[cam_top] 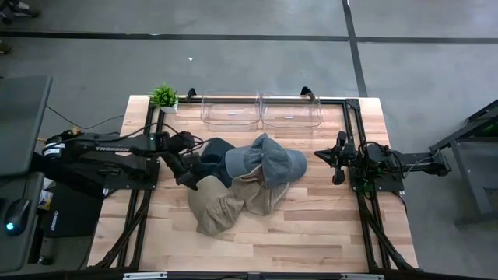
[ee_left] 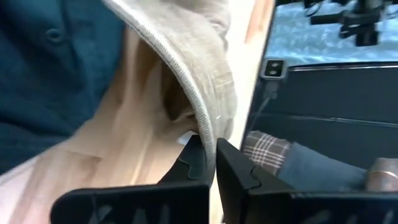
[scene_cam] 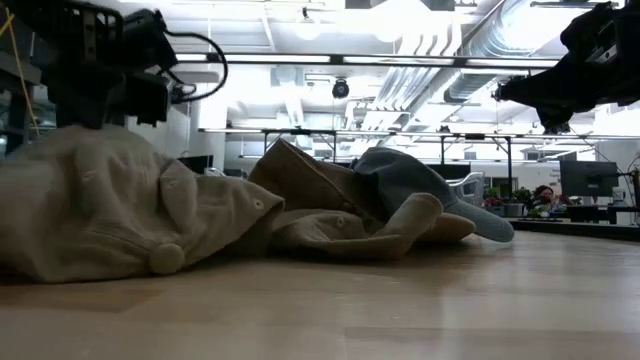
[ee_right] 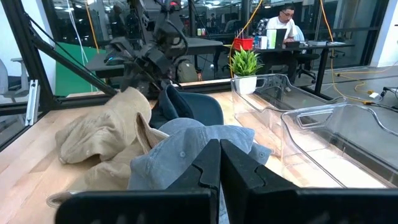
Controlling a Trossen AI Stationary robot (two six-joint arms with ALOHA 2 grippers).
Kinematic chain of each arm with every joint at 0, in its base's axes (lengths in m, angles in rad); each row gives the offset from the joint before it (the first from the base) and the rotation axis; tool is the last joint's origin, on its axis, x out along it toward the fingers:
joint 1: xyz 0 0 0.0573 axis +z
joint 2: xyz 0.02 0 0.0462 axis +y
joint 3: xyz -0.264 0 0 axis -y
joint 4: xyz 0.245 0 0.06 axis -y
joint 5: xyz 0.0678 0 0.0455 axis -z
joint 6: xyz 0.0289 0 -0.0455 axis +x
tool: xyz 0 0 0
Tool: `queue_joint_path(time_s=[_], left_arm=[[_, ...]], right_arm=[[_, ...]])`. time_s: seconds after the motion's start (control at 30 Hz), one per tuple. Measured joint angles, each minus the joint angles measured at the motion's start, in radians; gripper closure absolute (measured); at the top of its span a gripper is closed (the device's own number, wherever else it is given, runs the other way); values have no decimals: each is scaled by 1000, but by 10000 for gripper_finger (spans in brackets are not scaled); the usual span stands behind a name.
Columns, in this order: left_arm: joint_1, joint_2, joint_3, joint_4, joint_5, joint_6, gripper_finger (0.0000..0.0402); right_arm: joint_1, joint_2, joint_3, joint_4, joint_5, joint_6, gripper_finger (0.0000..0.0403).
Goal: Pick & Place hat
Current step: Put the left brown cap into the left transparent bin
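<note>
Several hats lie heaped mid-table. A beige hat (cam_top: 216,208) is nearest the front, with a second beige one (cam_top: 261,194) beside it. A dark navy hat (cam_top: 216,149) and a blue-grey hat (cam_top: 271,159) lie behind them. My left gripper (cam_top: 189,180) is at the heap's left side, shut on the front beige hat (ee_left: 186,56). My right gripper (cam_top: 320,155) waits shut and level at the table's right, short of the blue-grey hat (ee_right: 186,149), touching nothing. My left gripper pinches the beige hat's stitched rim edge (ee_left: 208,127) between its two fingers, from their tips well back toward their base. The fingers come slanting down from the table's left. The rim curves up and away from them, and the hat's crown (scene_cam: 100,215) rests on the table.
Two clear plastic bins (cam_top: 230,111) (cam_top: 291,111) stand side by side at the far edge, with a small potted plant (cam_top: 164,96) at the far left corner. Bare wood lies in front of the heap. A person sits at a desk beyond the table (ee_right: 283,25).
</note>
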Motion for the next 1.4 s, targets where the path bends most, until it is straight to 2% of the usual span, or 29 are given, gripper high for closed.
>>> queue_joint_path(time_s=[0.3,0.77,1.07,1.4], left_arm=[[0,-222,0,-82,50,-109,400],[0,-524,-1,-78,-85,-307,401],[0,-573,-1,13,-156,-349,402],[0,-553,-1,133,-181,-270,402]], right_arm=[[0,0,0,0,0,0,402],[0,0,0,0,0,0,402],[0,0,0,0,0,0,402],[0,0,0,0,0,0,402]])
